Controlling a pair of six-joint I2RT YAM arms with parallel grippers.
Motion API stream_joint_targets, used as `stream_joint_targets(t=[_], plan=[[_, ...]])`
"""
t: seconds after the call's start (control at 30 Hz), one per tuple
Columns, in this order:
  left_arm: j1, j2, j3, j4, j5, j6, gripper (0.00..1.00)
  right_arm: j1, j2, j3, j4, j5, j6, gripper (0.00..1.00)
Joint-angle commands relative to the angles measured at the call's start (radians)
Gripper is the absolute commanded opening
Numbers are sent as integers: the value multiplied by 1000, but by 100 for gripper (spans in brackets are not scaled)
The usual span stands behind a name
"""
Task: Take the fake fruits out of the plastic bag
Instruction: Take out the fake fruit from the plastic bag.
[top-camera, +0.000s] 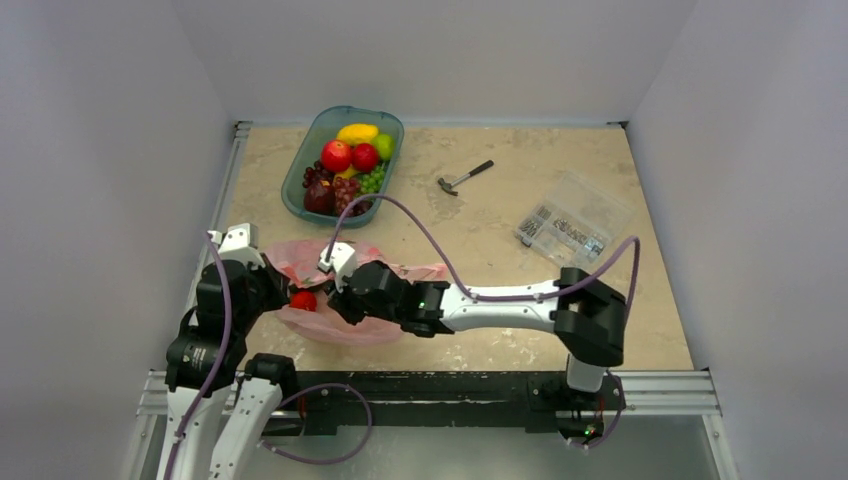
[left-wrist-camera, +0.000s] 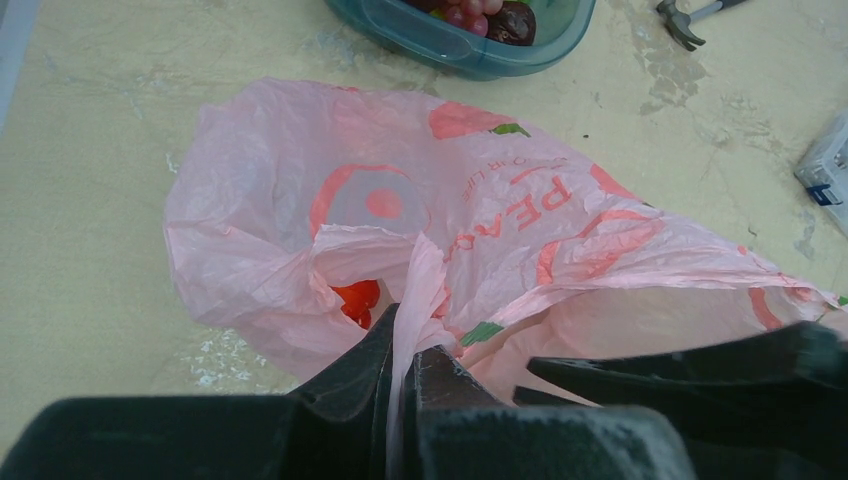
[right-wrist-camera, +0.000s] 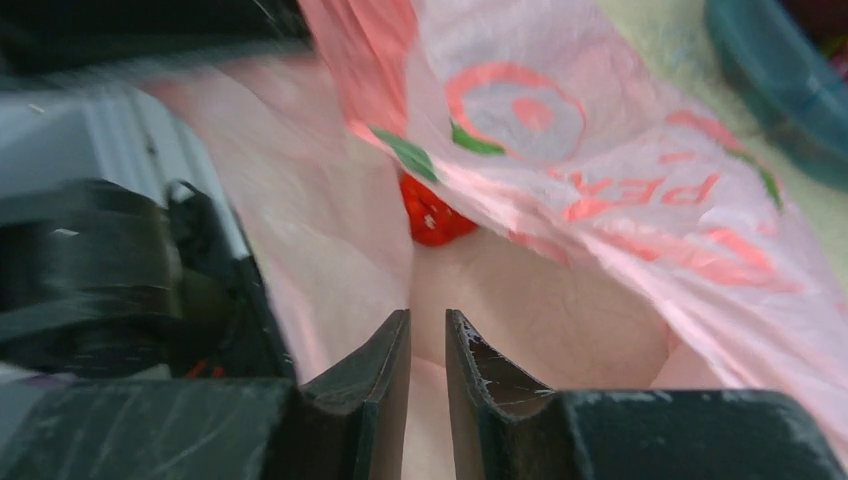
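Note:
The pink plastic bag (top-camera: 345, 328) lies crumpled at the near left of the table, its mouth held up. My left gripper (left-wrist-camera: 410, 335) is shut on a fold of the bag's (left-wrist-camera: 480, 210) rim. A red fake fruit (top-camera: 303, 300) sits inside the opening, also seen as the red fruit (left-wrist-camera: 355, 300) past the left fingers. My right gripper (right-wrist-camera: 428, 320) is inside the bag's (right-wrist-camera: 600, 190) mouth, its jaws a narrow gap apart with nothing between them. The red fruit (right-wrist-camera: 432, 215) lies just ahead of them.
A teal tray (top-camera: 295, 180) at the back left holds apples, grapes, a lemon and other fake fruits. A small hammer (top-camera: 465, 178) lies mid-table, and a clear box of small parts (top-camera: 570, 225) sits to the right. Both arms crowd the bag.

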Motion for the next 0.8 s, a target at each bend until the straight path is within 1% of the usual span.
stream_joint_targets(t=[0.0,0.07,0.17,0.3,0.37,0.47,0.57,0.6,0.67,0.77], plan=[[6,17,7,24,-13,-8,0,8,90,-20,119,40,-37,19],[7,21,7,23,-13,-8,0,19,150,-5,123,15,-38,18],[8,24,8,21,-14,-8,0,52,222,-9,176,-17,-23,15],[8,44,8,21,-15,-10,0,67,305,-34,274,-71,58,14],[8,52,11,15,-17,-11,0,68,320,-44,289,-55,75,13],[8,44,12,14,-20,-11,0,65,289,-78,314,-12,89,13],[8,35,7,19,-25,-13,0,60,246,-86,306,43,84,16],[8,35,7,19,-25,-13,0,57,231,-91,307,60,82,18],[8,38,9,19,-22,-13,0,51,209,-98,308,96,81,26],[8,42,10,18,-22,-12,0,33,199,-80,293,133,82,32]])
